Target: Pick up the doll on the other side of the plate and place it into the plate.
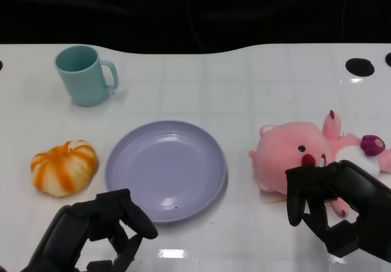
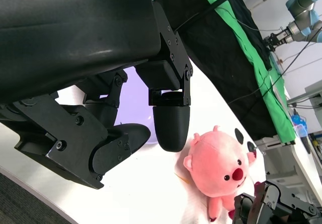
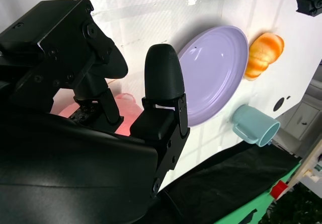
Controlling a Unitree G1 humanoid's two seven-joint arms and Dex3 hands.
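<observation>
A pink plush doll (image 1: 299, 153) lies on the white table to the right of the lavender plate (image 1: 165, 169); the left wrist view also shows the doll (image 2: 221, 166). My right hand (image 1: 339, 208) hovers at the doll's near side, fingers curled over its lower edge and holding nothing. In the right wrist view, a bit of pink doll (image 3: 123, 103) shows behind my fingers (image 3: 163, 78), with the plate (image 3: 214, 73) beyond. My left hand (image 1: 98, 229) sits near the table's front edge below the plate, its fingers apart and nothing in them.
An orange-and-cream bread bun (image 1: 64, 167) lies left of the plate. A teal mug (image 1: 84, 74) stands at the back left. Two dark holes (image 1: 360, 66) mark the table's far right. The table's back edge borders black cloth.
</observation>
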